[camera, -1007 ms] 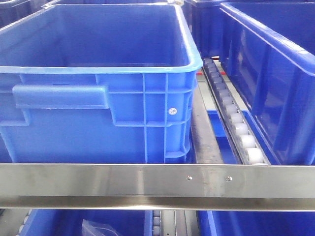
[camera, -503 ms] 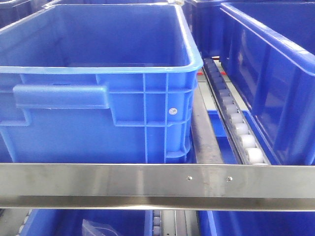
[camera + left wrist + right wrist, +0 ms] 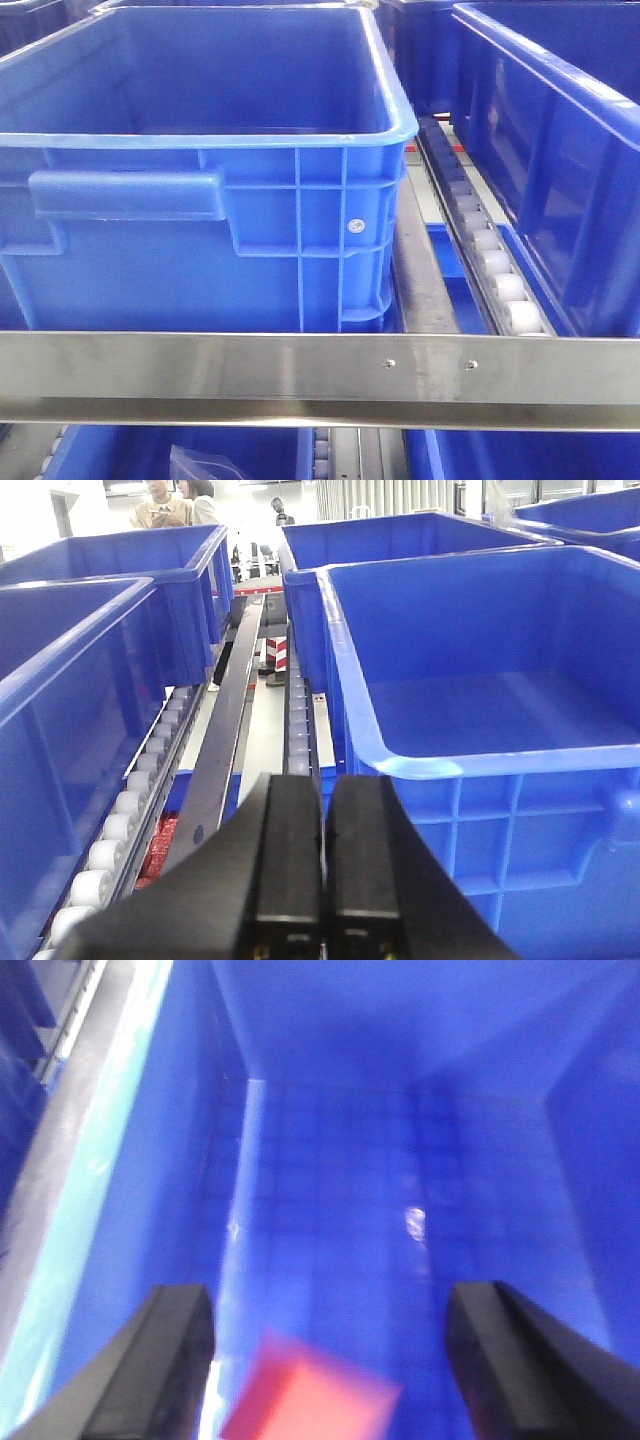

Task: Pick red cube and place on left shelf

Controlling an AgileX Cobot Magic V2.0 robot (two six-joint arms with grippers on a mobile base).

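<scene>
The red cube (image 3: pixel 310 1398) is falling into a blue bin (image 3: pixel 330 1160) in the right wrist view, blurred, at the bottom edge. My right gripper (image 3: pixel 330 1310) is open above it, its two black fingers (image 3: pixel 170 1360) wide apart on either side of the cube, not touching it. My left gripper (image 3: pixel 322 870) is shut and empty, its black fingers (image 3: pixel 290 860) pressed together, level with the rim of a large blue bin (image 3: pixel 480 680) on the shelf. Neither gripper nor the cube shows in the front view.
The front view shows a large blue bin (image 3: pixel 200 150) behind a steel rail (image 3: pixel 320 378), a roller track (image 3: pixel 490 260) and another bin (image 3: pixel 570 150) at the right. In the left wrist view, roller tracks (image 3: pixel 130 810) and more bins (image 3: pixel 120 580) run back; people stand far behind.
The front view has shifted slightly: the bins and roller track sit a little further right than a second ago.
</scene>
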